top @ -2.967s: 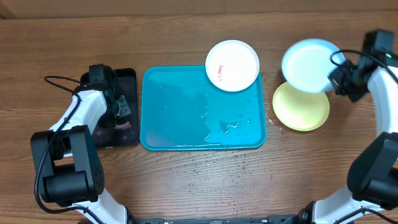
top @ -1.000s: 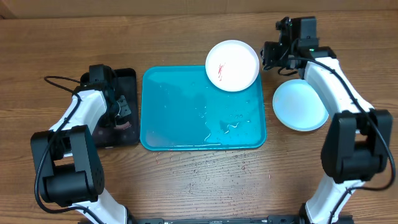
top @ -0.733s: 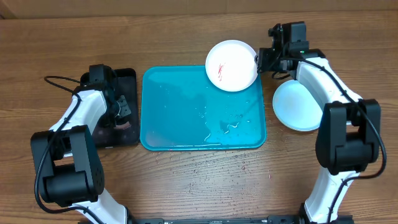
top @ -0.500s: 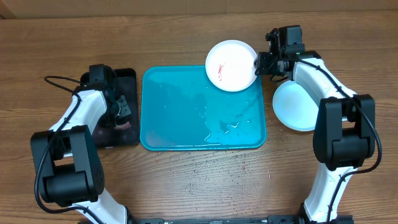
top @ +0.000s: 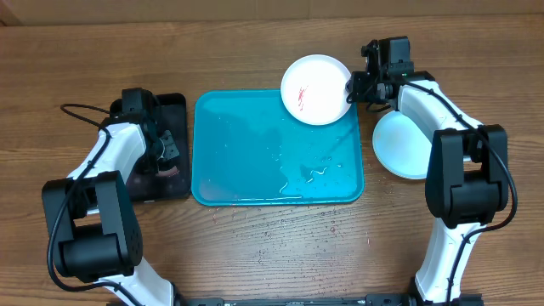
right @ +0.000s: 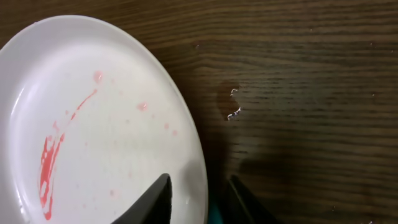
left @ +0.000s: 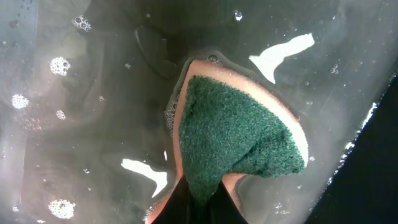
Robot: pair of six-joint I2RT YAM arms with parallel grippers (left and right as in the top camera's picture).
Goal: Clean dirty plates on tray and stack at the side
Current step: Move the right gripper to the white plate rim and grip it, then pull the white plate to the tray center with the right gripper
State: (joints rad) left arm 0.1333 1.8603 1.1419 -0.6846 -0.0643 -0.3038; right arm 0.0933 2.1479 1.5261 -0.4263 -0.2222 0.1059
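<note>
You're down to the last dirty one, by the look of it: the white plate (top: 314, 89) with its red smears (right: 53, 158) lies over the far right corner of the tray (top: 246, 161), while the pale blue plate (top: 408, 149) sits clean on the yellow plate just off the tray's right edge. Your right gripper (top: 351, 85) has its fingers part-spread astride the white plate's right rim, not clamped on it. Your left gripper (left: 199, 208) pinches the green sponge (left: 236, 137) in the soapy black tray (top: 178, 106), so scrubbing and stacking remain.
</note>
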